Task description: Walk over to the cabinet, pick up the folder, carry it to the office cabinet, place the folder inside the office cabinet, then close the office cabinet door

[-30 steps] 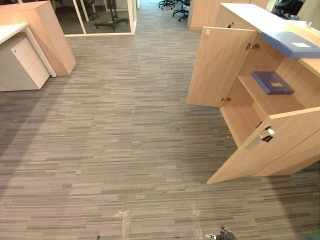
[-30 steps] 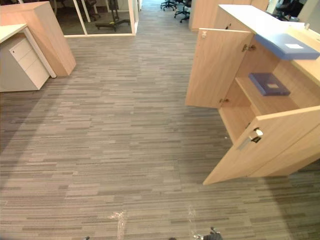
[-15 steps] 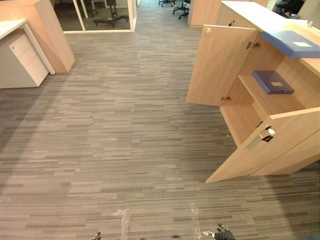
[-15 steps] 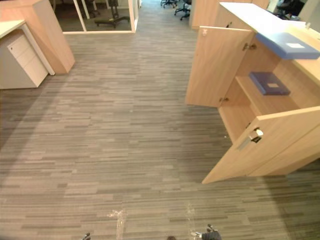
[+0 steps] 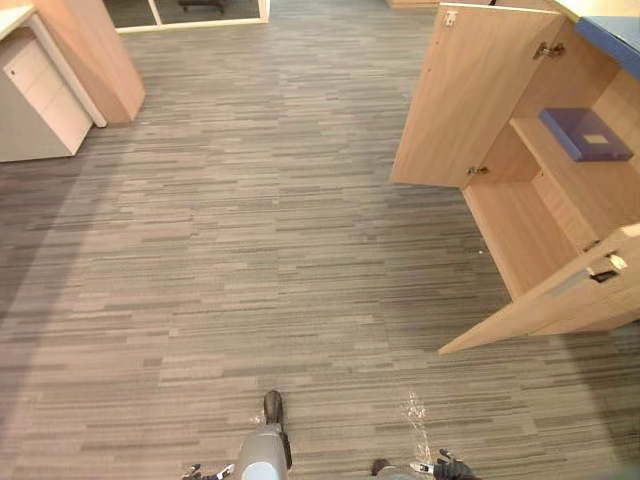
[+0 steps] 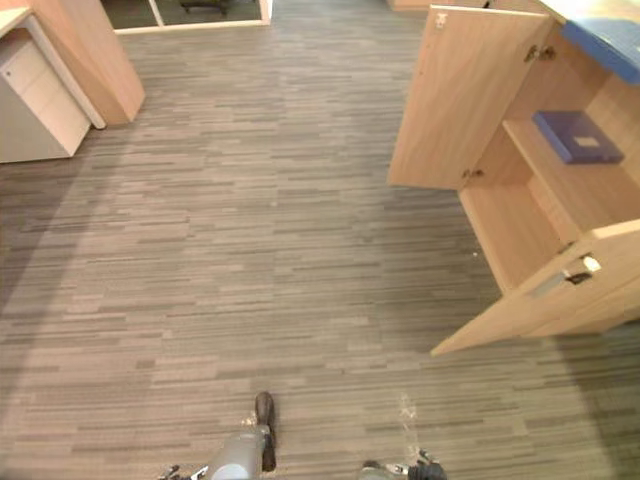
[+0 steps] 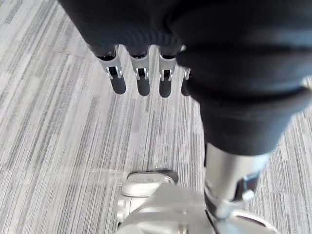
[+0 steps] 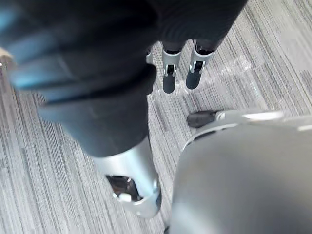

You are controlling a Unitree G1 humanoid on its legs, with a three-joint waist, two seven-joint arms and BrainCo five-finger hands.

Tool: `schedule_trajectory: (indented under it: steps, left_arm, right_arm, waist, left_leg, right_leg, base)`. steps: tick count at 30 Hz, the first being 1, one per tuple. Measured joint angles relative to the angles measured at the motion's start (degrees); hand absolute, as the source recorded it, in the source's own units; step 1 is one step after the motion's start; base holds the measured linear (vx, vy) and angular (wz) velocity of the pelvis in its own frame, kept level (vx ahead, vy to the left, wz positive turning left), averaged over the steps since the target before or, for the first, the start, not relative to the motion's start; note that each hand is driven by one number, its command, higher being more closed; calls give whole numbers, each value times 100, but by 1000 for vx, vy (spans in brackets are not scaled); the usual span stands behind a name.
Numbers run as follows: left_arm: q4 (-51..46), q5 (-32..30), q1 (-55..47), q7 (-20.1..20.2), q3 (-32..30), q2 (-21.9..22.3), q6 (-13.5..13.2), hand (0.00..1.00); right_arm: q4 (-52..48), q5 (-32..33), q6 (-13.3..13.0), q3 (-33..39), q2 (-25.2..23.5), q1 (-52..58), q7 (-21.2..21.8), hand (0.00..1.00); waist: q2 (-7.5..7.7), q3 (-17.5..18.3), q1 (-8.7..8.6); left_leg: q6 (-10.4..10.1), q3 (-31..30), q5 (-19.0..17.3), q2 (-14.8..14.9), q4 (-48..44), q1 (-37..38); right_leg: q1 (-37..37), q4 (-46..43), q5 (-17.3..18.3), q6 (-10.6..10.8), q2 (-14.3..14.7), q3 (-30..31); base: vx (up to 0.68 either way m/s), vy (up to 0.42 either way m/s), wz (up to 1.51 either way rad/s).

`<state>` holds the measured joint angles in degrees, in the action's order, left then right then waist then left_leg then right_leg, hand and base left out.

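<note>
Left hand (image 7: 143, 83), right hand (image 8: 169, 78): straight-fingered, empty. Tipped-down, nearer view than a second ago: walking, not furniture shifting. Blue folder (image 5: 615, 35) atop open cabinet (image 5: 515, 235), second folder (image 5: 585, 133) on shelf; pickup ahead.

A blue folder (image 6: 578, 137) lies on the open cabinet's (image 6: 455, 100) shelf (image 6: 558, 190).

The floor (image 5: 250, 250) is grey striped carpet, matt and rough-woven. The cabinet (image 5: 470, 100) is pale wood-grain board, smooth and matt, with a shiny metal handle (image 5: 576, 282) on its near door, and the blue folder (image 5: 585, 133) inside looks like smooth plastic. The left hand (image 7: 165, 80) has a dark, ribbed matt cover and silver metal fingers (image 7: 117, 78).
</note>
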<state>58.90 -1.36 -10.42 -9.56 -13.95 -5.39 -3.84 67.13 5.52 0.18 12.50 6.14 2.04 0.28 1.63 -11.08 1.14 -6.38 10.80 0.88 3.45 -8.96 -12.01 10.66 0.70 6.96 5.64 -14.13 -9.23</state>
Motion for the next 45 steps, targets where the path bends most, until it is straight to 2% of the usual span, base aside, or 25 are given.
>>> schedule_trajectory:
  steps: [1,4,5,6,7,8,9,11,13,15,17,18,20,21,22,24,26,29,32,35,37,39,41,43,45]
  left_arm:
    - [-1,-40,33,6,-10,-24,2,0]
    - [7,-37,-97,10,-9,78,7,0]
    - [9,-37,-131,17,73,84,12,0]
    - [7,-33,-122,23,103,59,13,0]
    - [8,-14,-76,49,117,35,16,0]
    - [10,4,-59,59,157,26,17,0]
    - [16,39,-5,90,295,-9,15,0]
    - [46,175,41,139,376,-35,24,0]
    - [194,265,149,176,377,-23,47,0]
    - [198,266,163,198,372,1,60,0]
    - [250,248,197,245,335,-52,90,0]
    - [253,238,198,248,320,-51,107,0]
    - [255,94,207,272,255,6,130,0]
    - [262,73,228,281,202,48,131,0]
    - [338,4,257,312,90,96,133,0]
    - [364,-11,280,352,58,74,139,0]
    - [347,154,273,363,-238,139,149,0]
    - [339,563,222,364,-505,234,156,0]
    - [226,772,216,360,-669,298,156,0]
    - [181,875,206,349,-848,376,164,0]
    - [102,889,223,343,-871,379,168,0]
    - [7,895,158,329,-856,394,127,0]
    - [19,900,136,327,-963,453,126,0]
    - [30,921,8,326,-1016,527,128,0]
    - [120,995,-125,330,-1191,534,150,0]
  right_arm:
    - [16,-23,14,129,-36,-26,62,0]
    - [-27,-27,34,338,42,-79,112,0]
    - [-181,-94,-9,428,48,-65,78,0]
    - [-264,-138,-22,430,59,-46,52,0]
    - [-328,-202,-22,423,105,-43,49,0]
    - [-339,-214,-15,425,104,-56,48,0]
    - [-335,-216,-6,425,77,-62,42,0]
    - [-366,-209,-12,432,-15,-100,36,0]
    - [-395,-96,-8,443,-22,-197,74,0]
    - [-393,17,-5,420,-53,-264,75,0]
    - [-390,147,-6,421,-145,-349,76,0]
    - [-393,193,-7,430,-144,-361,77,0]
    - [-384,247,-4,644,-150,-362,87,0]
    - [-378,247,-5,669,-140,-369,87,0]
    - [-375,240,-8,715,-126,-380,90,0]
    - [-287,241,-8,871,-202,-386,89,0]
    - [-121,244,3,1005,-174,-294,77,0]
    - [21,240,52,1023,-120,-262,75,0]
    - [86,239,88,1090,-119,-302,68,0]
    - [189,239,133,1219,-125,-364,55,0]
    - [188,239,153,1217,-129,-404,24,0]
    - [168,244,108,1201,-142,-467,15,0]
    - [52,242,85,1189,-209,-414,7,0]
    - [57,252,87,1204,-221,-233,10,0]
    - [-3,264,85,1227,-277,-149,16,0]
  waist:
    - [61,54,-4]
    - [-121,166,47]
    - [-169,227,-22]
    - [-151,235,-58]
    - [-161,249,-126]
    - [-169,248,-130]
    - [-195,225,-156]
    - [-224,171,-153]
    - [-293,12,-163]
    - [-319,-17,-156]
    - [-226,-102,-137]
    - [-215,-111,-152]
    - [-213,-149,-210]
    - [-270,-164,-209]
    - [-437,-80,-220]
    - [-424,-72,-218]
    - [-448,-84,-199]
    - [-458,-78,-140]
    - [-429,-100,-66]
    - [-423,-198,108]
    - [-387,-275,94]
    - [-347,-305,83]
    - [-385,-332,89]
    - [-453,-301,121]
    - [-417,-176,150]
  left_leg:
    - [240,157,-135,-333,-79,131]
    - [510,277,-173,-657,267,850]
    - [771,376,-221,-761,337,1187]
    - [859,401,-259,-805,349,1325]
    - [946,355,-341,-834,392,1580]
    - [945,341,-341,-829,456,1731]
    - [928,260,-351,-771,610,2033]
    - [857,249,-396,-671,686,2228]
    - [744,258,-471,-527,697,2436]
    - [761,315,-655,-369,744,2539]
    - [635,440,-863,-319,756,2651]
    - [641,446,-969,-316,748,2689]
    - [376,431,-1243,-97,743,2897]
    - [310,422,-1316,37,730,2924]
    - [261,424,-1482,408,529,2839]
    - [152,373,-1520,756,-199,2592]
    - [-53,104,-1450,1361,-2740,1773]
    - [-145,218,-1398,1840,-5253,1014]
    - [-14,300,-1515,1767,-5527,389]
    - [36,248,-1608,1425,-4246,28]
    - [68,-160,-1627,1001,-3449,-237]
    - [-79,-798,-1094,471,-694,-86]
    - [-121,-1069,-707,487,272,-101]
    - [-102,-1261,-685,561,360,-72]
    - [-57,-1328,-89,451,-25,-110]
  right_leg:
    - [-11,-296,-158,77,-402,15]
    - [-624,-2061,-269,-51,-862,-28]
    - [-932,-3152,-373,-459,-1163,-288]
    - [-1103,-3766,-361,-741,-1344,-503]
    - [-1360,-4712,-250,-908,-1532,-976]
    - [-1380,-4956,-167,-796,-1532,-1216]
    - [-1412,-5069,153,-579,-1353,-1816]
    - [-1541,-4670,434,-341,-993,-2237]
    - [-1613,-3871,465,-345,-608,-2572]
    - [-1861,-2925,340,-407,-206,-2738]
    - [-2129,-1465,-300,-461,77,-2751]
    - [-2182,-1310,-462,-500,58,-2717]
    - [-2252,-1560,-992,-950,143,-2691]
    - [-2260,-1657,-918,-1096,257,-2720]
    - [-2251,-1762,-551,-1131,576,-2843]
    - [-2131,-1718,-287,-1173,871,-2941]
    - [-1533,-1349,-79,-1246,1320,-2984]
    - [-778,-916,80,-1212,1797,-2592]
    - [-499,-638,95,-1210,1956,-2155]
    - [-47,-407,36,-1240,1957,-1529]
    - [208,-256,35,-1170,1860,-1321]
    - [413,-157,87,-965,1663,-1066]
    - [641,-157,223,-758,1618,-866]
    - [858,-200,486,-493,1565,-596]
    - [910,-395,791,-300,1300,-261]
  base:
    - [353,304,-29]
    - [331,325,-64]
    - [359,371,-46]
    - [330,331,-7]
    - [265,225,7]
    - [453,250,17]
    - [398,149,12]
    - [378,50,4]
    - [256,-63,-6]
    - [193,-123,-15]
    - [186,-158,-26]
    - [176,-153,-12]
    - [297,-212,-2]
    - [487,-343,1]
    - [531,-390,5]
    - [497,-414,8]
    - [428,-399,-5]
    - [407,-214,-61]
    - [314,-68,-83]
    - [281,10,-103]
    - [297,64,-61]
    - [302,125,-59]
    - [292,173,-47]
    - [460,376,-65]
    - [476,440,-94]
